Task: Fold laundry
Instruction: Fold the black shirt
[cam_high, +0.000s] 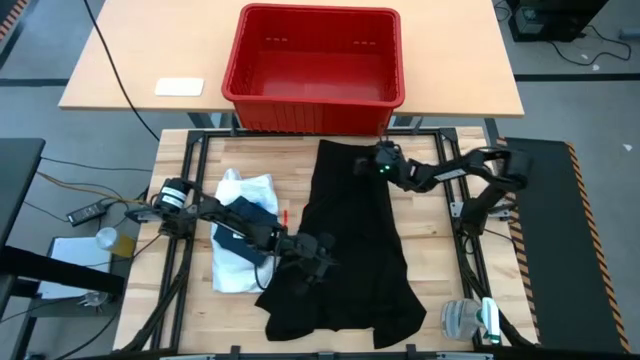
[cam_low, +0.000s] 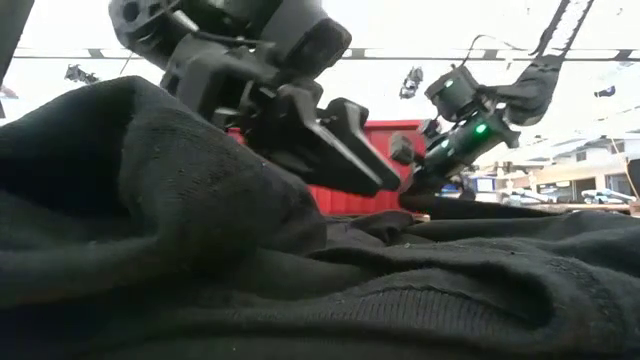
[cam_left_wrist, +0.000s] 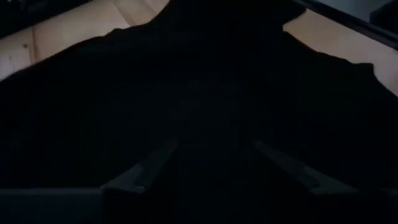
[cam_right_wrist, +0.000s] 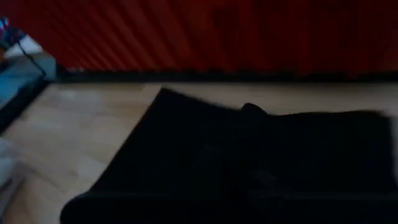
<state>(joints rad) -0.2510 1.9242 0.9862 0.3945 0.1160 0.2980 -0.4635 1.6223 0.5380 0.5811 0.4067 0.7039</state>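
The laundry lies on a pale wooden table (cam_high: 430, 225) framed by black rails. The large black garment (cam_high: 350, 240) stretches down the middle of the table, its waist end near the red crate (cam_high: 315, 55) and its neck and two short sleeves toward the near edge. Just beside it on the left sits a white shirt (cam_high: 240, 235), with a small blue piece (cam_high: 250, 212) lying on top.

The left gripper (cam_high: 318, 256) reaches across the white shirt and hovers above the left part of the black garment, low down; in the left wrist view its fingers (cam_left_wrist: 146, 171) stand spread apart over the dark cloth. The right gripper (cam_high: 372, 160) sits at the garment's upper end, close to the crate, with its fingers pressed together; whether cloth is caught between them cannot be told.

The crate stands on a second, lighter table (cam_high: 130, 60) beyond, beside a white card (cam_high: 179, 87). Grey floor and cables surround the rig.
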